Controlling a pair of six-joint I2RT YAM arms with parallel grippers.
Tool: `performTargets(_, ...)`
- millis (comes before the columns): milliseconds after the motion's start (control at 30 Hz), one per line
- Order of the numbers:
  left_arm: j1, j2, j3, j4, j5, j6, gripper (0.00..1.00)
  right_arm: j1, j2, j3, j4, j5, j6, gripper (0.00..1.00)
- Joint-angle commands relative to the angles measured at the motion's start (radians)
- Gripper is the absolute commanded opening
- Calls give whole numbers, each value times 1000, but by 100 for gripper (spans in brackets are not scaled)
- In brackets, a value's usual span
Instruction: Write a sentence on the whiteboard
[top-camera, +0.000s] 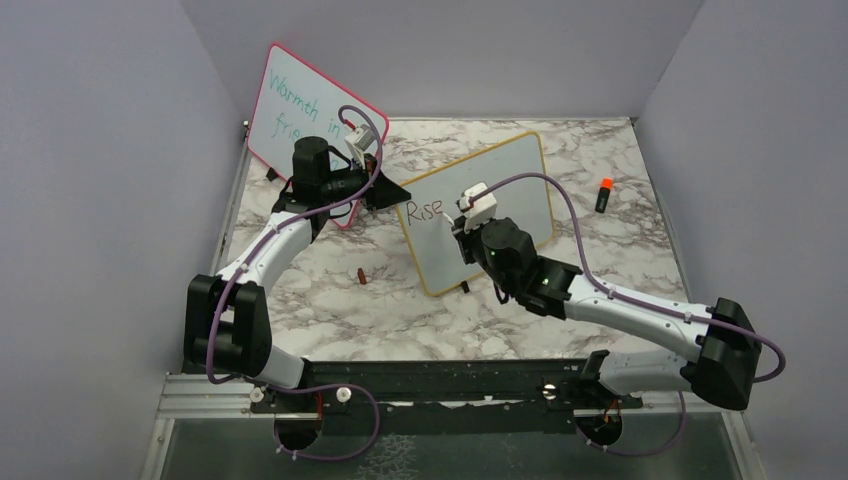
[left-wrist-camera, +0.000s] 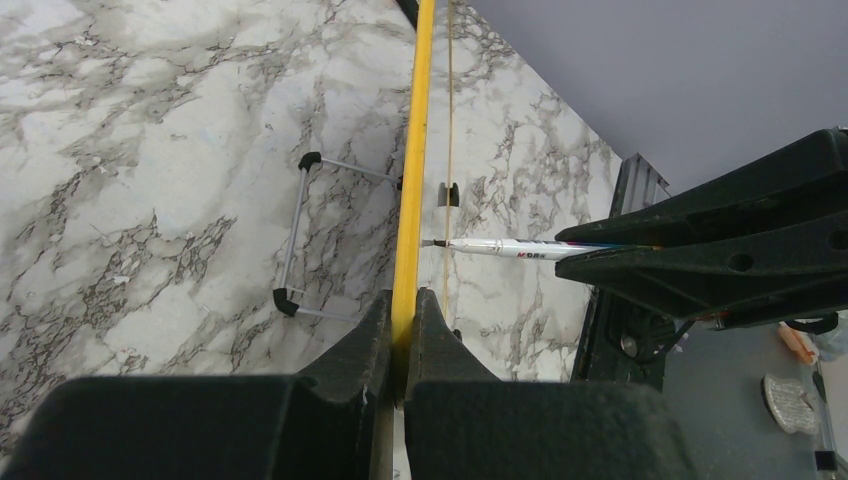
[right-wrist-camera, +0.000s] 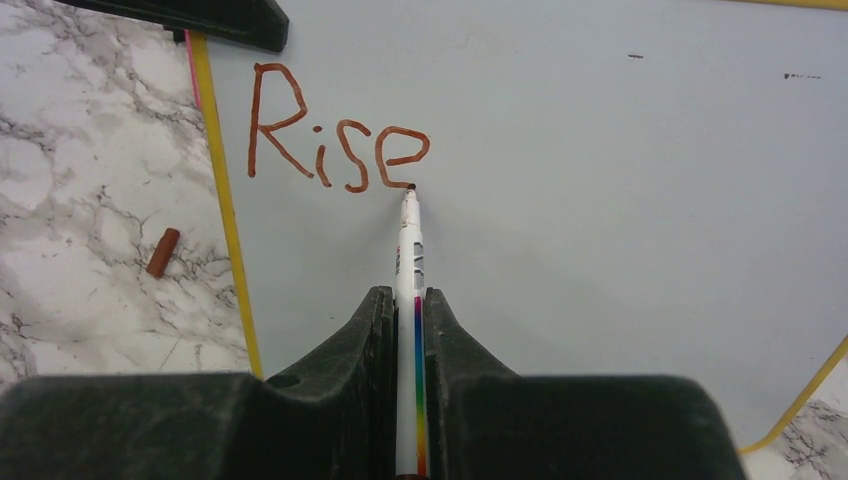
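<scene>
The whiteboard (top-camera: 510, 180) with a yellow-orange frame stands tilted at mid-table. Only the word "Rise" (top-camera: 425, 211) of the sentence shows, in brownish-red at its upper left, large in the right wrist view (right-wrist-camera: 340, 140). My right gripper (right-wrist-camera: 405, 295) is shut on a white marker (right-wrist-camera: 407, 255) with a rainbow stripe. The marker's tip touches the board just under the "e". My left gripper (left-wrist-camera: 403, 298) is shut on the board's yellow frame edge (left-wrist-camera: 412, 180) at the left corner (top-camera: 395, 195). The marker also shows in the left wrist view (left-wrist-camera: 500, 248).
A pink-red-framed board (top-camera: 300, 110) with teal writing stands at the back left, behind my left arm. A brown-red marker cap (top-camera: 362, 276) lies on the marble table left of the whiteboard. An orange-and-black marker (top-camera: 604, 194) lies at the right.
</scene>
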Motion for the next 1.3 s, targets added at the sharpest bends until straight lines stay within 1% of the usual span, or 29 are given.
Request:
performTargets(0,-19,21,-12,-66,7,43,0,-9,-18,-26,6,61,-1,1)
performTargets(267,-19,23,-12,-66,6,43,0,-9,-72,-45,27,25,1,1)
performTargets(367,-19,23,-12,-67,6,43,0,-8,-83,-46,29,40,-4,1)
performTargets(567,-19,23,-12,-66,7,43,0,-21,-71,-52,53,62,-8,1)
performTargets(833,-19,23,-12,-67,7,43,0,-37,-42,-42,76,50,-11,1)
performTargets(1100,-19,23,-10,-68,9,44,0,-45,-25,-42,53,38,3,1)
performTargets(1267,-19,24,-10,-69,9,44,0,-46,-47,-39,12,18,15,1)
